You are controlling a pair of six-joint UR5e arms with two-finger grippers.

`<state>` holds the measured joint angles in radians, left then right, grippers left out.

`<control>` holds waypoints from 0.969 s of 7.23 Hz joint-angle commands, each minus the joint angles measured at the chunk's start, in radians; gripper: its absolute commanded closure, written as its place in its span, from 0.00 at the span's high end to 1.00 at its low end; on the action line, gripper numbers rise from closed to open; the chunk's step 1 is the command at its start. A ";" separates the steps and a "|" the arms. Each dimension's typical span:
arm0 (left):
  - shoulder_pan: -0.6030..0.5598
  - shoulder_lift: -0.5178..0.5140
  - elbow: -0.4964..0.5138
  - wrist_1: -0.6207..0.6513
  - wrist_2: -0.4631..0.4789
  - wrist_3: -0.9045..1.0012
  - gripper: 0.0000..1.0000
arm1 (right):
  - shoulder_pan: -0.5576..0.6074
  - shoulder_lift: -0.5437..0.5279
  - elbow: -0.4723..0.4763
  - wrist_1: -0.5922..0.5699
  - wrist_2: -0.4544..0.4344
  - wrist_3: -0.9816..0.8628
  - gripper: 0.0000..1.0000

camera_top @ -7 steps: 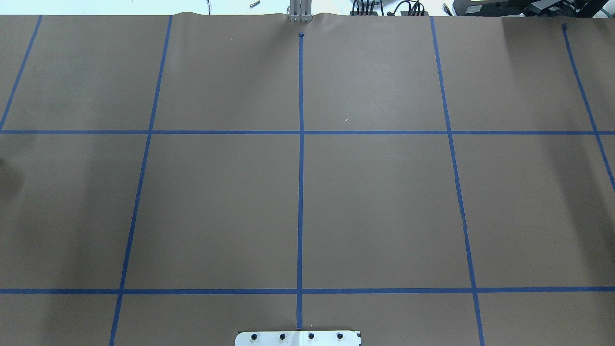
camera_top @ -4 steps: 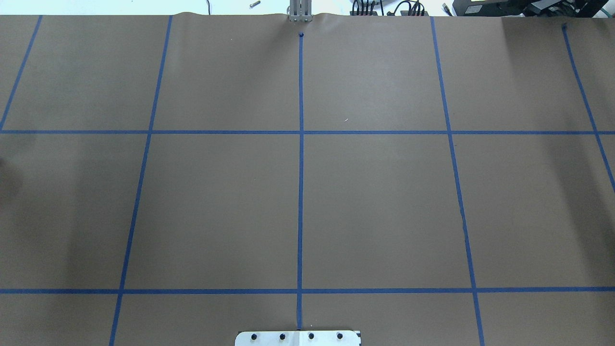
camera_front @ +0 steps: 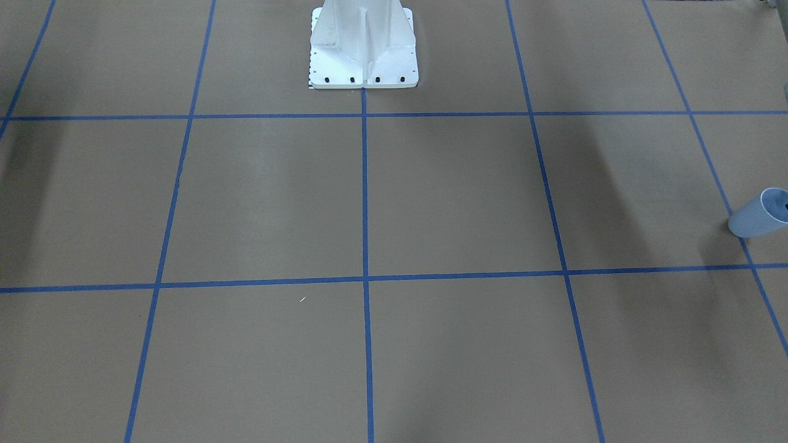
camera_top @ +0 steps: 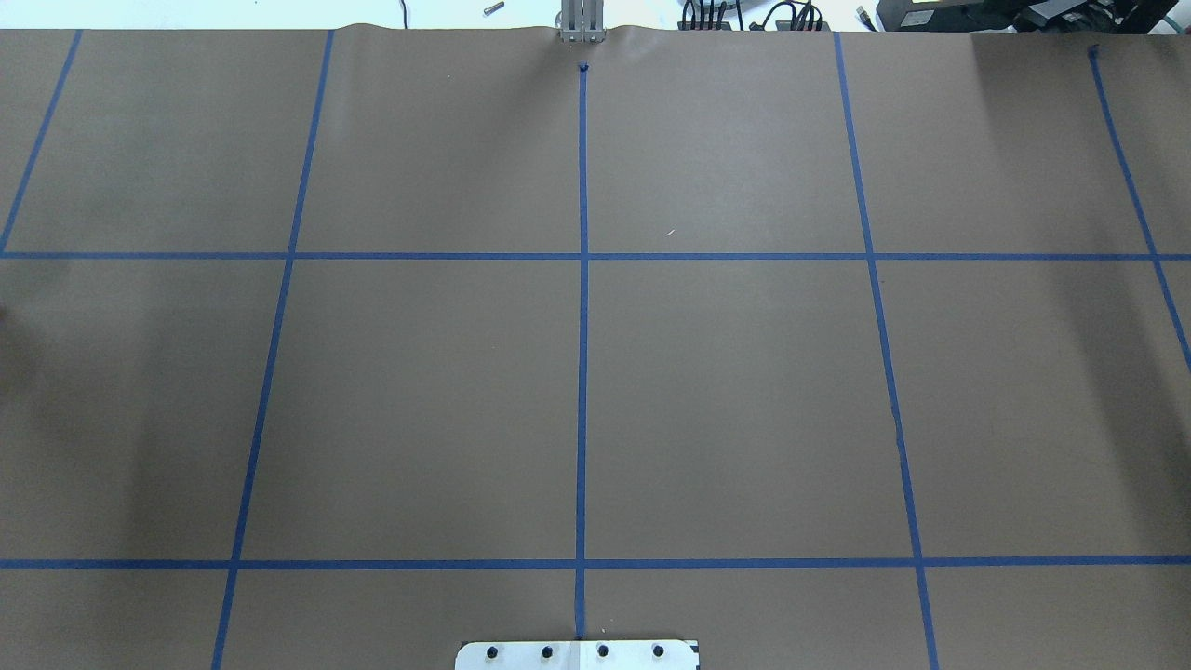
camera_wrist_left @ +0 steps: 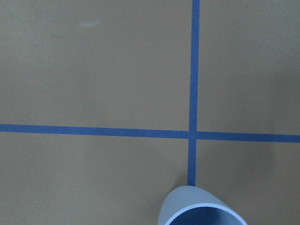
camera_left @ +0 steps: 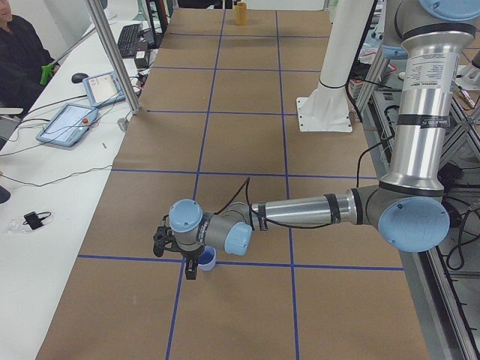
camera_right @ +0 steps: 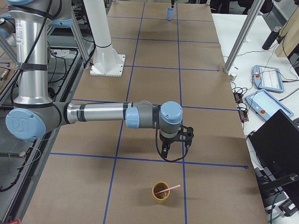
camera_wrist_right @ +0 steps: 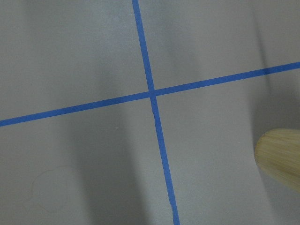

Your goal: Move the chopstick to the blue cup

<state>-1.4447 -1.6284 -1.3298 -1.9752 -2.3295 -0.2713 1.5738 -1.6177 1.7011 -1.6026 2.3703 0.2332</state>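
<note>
The blue cup [camera_left: 208,259] stands on the brown table at the robot's far left. It also shows at the front-facing view's right edge [camera_front: 758,216] and at the bottom of the left wrist view [camera_wrist_left: 201,210]. My left gripper [camera_left: 189,262] hangs right beside and above it; it is open. A pale pink chopstick [camera_right: 168,189] leans in a tan cup [camera_right: 160,193] at the far right. My right gripper [camera_right: 175,147] hovers above the table just short of that cup; it is open. The tan cup's lower side shows in the right wrist view [camera_wrist_right: 281,158].
The robot's white base [camera_front: 363,49] stands at the table's middle edge. Blue tape lines [camera_top: 582,279] grid the table. Tablets [camera_left: 71,124] and an operator [camera_left: 19,52] are on the far side, past a metal post [camera_left: 112,56].
</note>
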 commanded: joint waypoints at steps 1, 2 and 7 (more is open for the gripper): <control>0.015 0.005 0.018 0.001 0.001 0.000 0.98 | 0.000 0.007 -0.003 0.000 0.000 0.000 1.00; 0.038 0.005 0.033 -0.001 0.001 0.000 0.98 | 0.000 0.009 -0.004 0.000 0.000 0.000 1.00; 0.078 0.004 0.057 0.003 -0.008 0.007 0.02 | 0.000 0.025 -0.009 -0.008 0.000 0.000 1.00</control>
<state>-1.3673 -1.6307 -1.2666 -1.9756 -2.3306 -0.2661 1.5739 -1.6004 1.6921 -1.6067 2.3700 0.2332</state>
